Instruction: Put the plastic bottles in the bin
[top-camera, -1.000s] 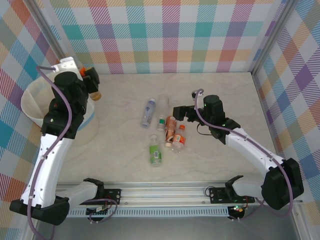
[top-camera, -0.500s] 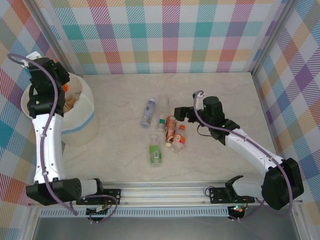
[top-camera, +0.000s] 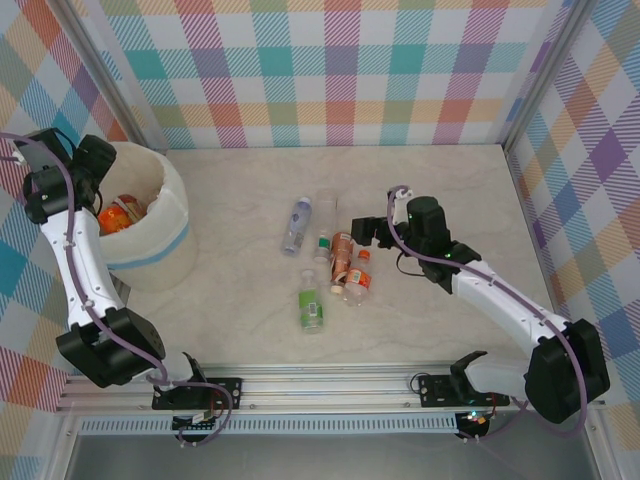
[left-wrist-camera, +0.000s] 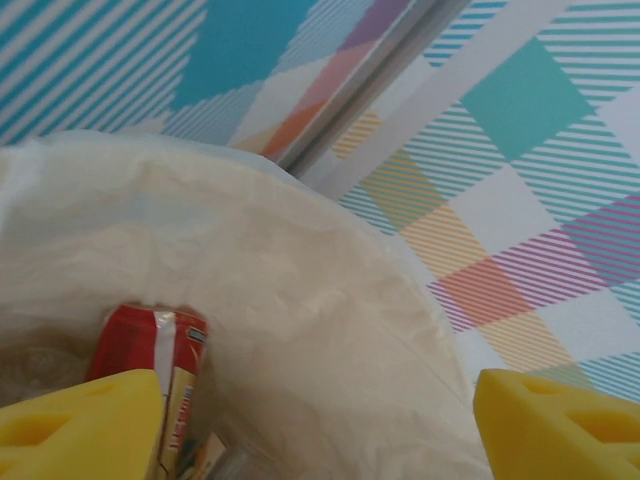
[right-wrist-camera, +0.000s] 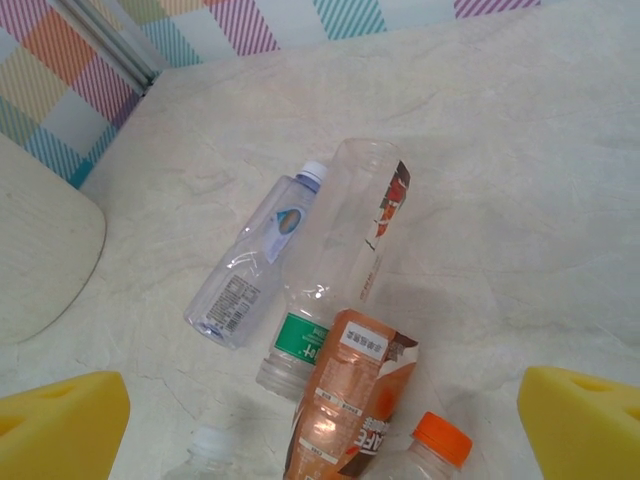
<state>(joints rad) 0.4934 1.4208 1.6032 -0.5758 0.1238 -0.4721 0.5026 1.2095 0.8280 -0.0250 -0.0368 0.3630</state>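
While the left pincer (left-wrist-camera: 320, 425) hangs open over the bin (top-camera: 168, 215) at the left of the top frame, a red-labelled bottle (left-wrist-camera: 150, 345) lying inside it, the right pincer (right-wrist-camera: 322, 425) gapes wide above the loose bottles (top-camera: 342, 258) clustered mid-counter (top-camera: 450, 180).

Both arms are built of smooth white shells linked by rounded black joint housings. A thin lilac cable (top-camera: 68, 215) runs along the left arm (top-camera: 85, 290). A second lilac lead (top-camera: 392, 212) loops out by the wrist of the right arm (top-camera: 500, 300). Black brackets fix both to a silver slotted rail (top-camera: 320, 385) at the near edge of the tabletop (top-camera: 420, 170). The left end effector (left-wrist-camera: 315, 425) has blocky yellow fingers (left-wrist-camera: 80, 420), and so does the right end effector (right-wrist-camera: 320, 420).
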